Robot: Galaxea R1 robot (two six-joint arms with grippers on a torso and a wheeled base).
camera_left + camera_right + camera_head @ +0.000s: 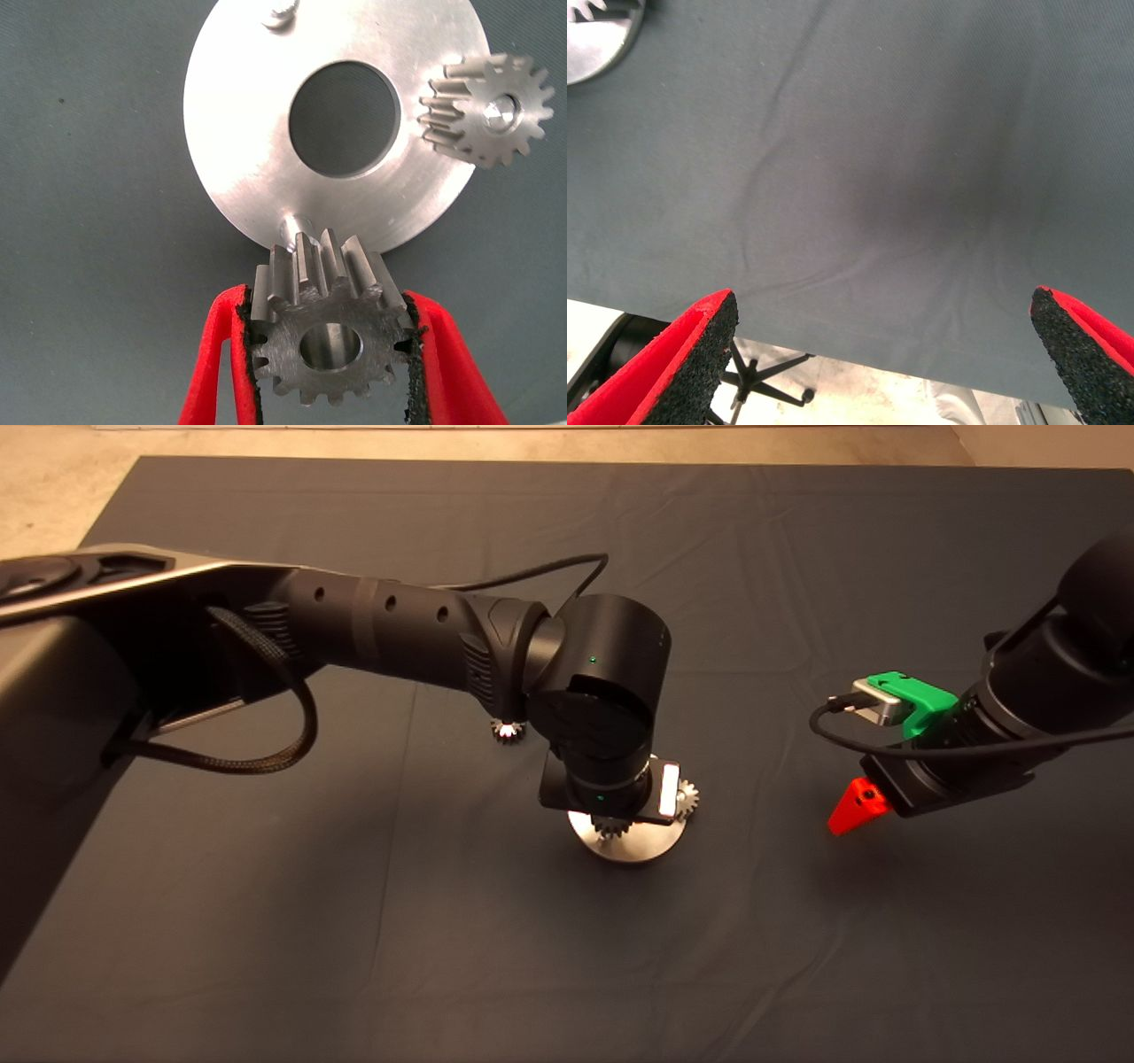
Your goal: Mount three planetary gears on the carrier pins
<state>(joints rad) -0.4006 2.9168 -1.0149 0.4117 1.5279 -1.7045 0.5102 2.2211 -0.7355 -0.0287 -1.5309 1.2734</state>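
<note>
The round silver carrier disc (631, 841) (257, 142) lies mid-mat under my left wrist. One planetary gear (487, 106) (687, 799) sits on a carrier pin at the disc's edge. My left gripper (330, 345) is shut on a second gear (323, 332) (609, 828), held just above another pin (292, 227). The third pin (282, 15) stands bare. A third gear (508, 731) lies loose on the mat behind the left arm. My right gripper (886, 354) (856, 806) hovers open and empty to the right of the disc.
The dark mat (354, 921) has soft creases. Beyond its edge in the right wrist view are pale floor and a chair base (757, 385). The left arm (372, 629) spans the mat's left half.
</note>
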